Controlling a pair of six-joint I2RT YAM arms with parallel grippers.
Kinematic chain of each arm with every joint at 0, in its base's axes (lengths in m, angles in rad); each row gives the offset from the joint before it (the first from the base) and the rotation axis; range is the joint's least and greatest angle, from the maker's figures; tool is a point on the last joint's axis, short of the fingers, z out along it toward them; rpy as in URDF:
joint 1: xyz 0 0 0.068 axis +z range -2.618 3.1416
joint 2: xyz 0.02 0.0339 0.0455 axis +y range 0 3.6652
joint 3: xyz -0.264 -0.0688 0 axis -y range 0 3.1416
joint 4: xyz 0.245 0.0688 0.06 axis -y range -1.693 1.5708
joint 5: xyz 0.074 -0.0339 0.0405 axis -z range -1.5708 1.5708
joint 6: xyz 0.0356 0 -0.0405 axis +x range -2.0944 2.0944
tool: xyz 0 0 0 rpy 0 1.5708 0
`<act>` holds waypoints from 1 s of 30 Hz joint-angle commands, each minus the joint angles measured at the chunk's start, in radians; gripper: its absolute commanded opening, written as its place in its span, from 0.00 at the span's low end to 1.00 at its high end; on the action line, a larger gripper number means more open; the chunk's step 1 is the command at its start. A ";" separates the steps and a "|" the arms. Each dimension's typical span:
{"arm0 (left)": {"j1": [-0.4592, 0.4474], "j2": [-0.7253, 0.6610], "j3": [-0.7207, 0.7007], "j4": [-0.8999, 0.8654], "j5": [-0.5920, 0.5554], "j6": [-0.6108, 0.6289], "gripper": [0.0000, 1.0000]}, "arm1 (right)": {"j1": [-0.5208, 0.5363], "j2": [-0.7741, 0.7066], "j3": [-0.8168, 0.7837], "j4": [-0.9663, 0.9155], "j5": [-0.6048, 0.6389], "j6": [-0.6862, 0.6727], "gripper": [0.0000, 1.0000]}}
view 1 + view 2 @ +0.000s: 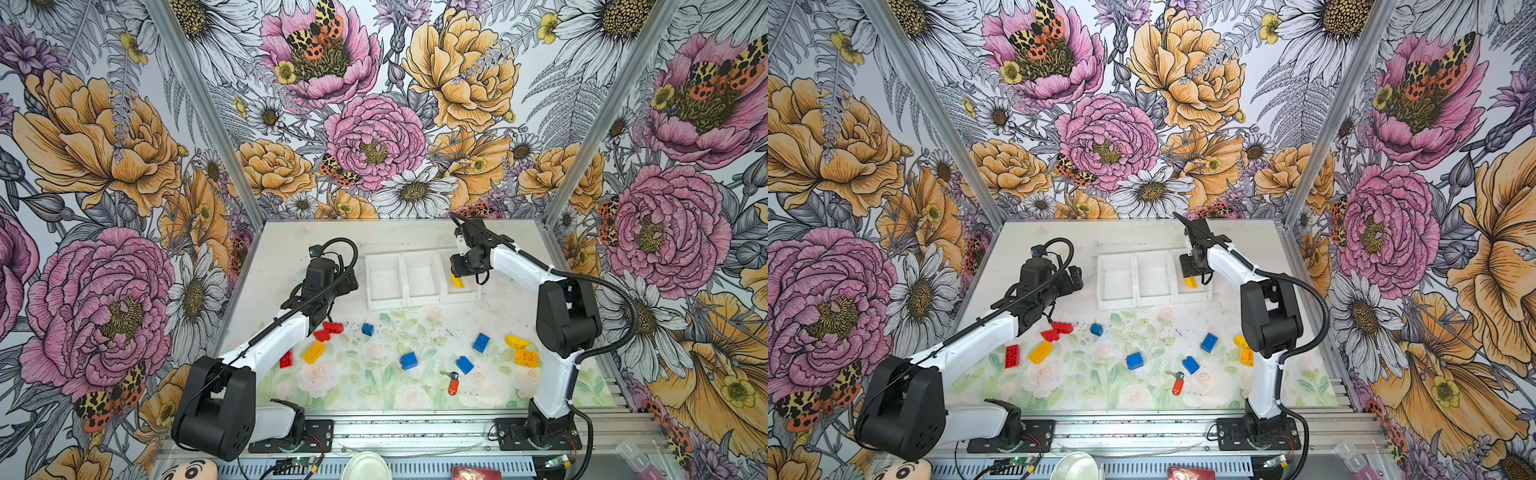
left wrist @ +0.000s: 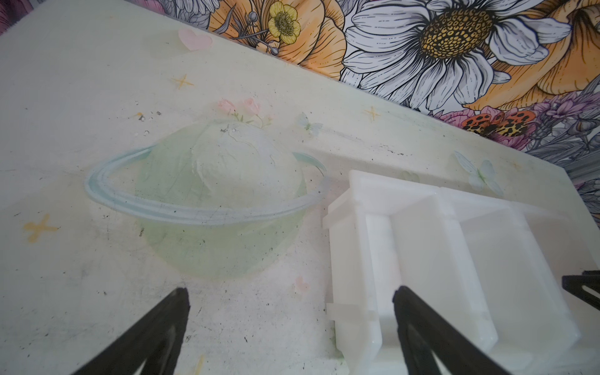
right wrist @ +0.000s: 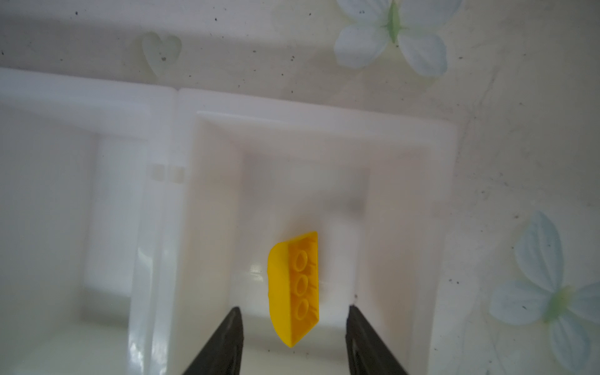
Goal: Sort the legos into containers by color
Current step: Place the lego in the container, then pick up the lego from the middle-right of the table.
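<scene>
The containers (image 1: 419, 301) (image 1: 1154, 301) are three joined white bins at the back of the table. My right gripper (image 1: 459, 274) (image 3: 293, 313) hangs open over the rightmost bin (image 3: 324, 113). A yellow sloped lego (image 3: 293, 289) (image 1: 457, 281) (image 1: 1190, 282) lies inside that bin, clear of both fingers. My left gripper (image 2: 290, 292) (image 1: 349, 282) is open and holds nothing, just left of the containers (image 2: 422, 227). Loose legos lie on the mat: red (image 1: 328, 330), yellow (image 1: 313, 351), blue (image 1: 408, 360), more blue (image 1: 481, 343) and yellow (image 1: 525, 357) on the right.
An orange-red key tag with a metal key (image 1: 453, 384) lies near the front among the blue bricks. A red brick (image 1: 286, 358) sits close under the left arm. Floral walls enclose the table on three sides.
</scene>
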 commanded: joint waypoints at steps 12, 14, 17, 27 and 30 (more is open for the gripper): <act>-0.008 0.009 0.016 0.000 0.022 -0.012 0.99 | -0.115 -0.345 -0.347 -0.071 -0.048 0.161 0.56; -0.008 0.012 0.018 0.000 0.025 -0.012 0.99 | -0.138 -0.390 -0.403 -0.092 -0.051 0.207 0.57; -0.009 0.013 0.020 0.000 0.025 -0.012 0.99 | -0.188 -0.450 -0.484 -0.117 -0.063 0.281 0.61; -0.009 0.009 0.025 -0.011 0.032 -0.012 0.99 | -0.370 -0.534 -0.620 -0.149 -0.101 0.358 0.69; -0.010 0.008 0.022 -0.013 0.032 -0.012 0.99 | -0.389 -0.546 -0.638 -0.149 -0.078 0.353 0.72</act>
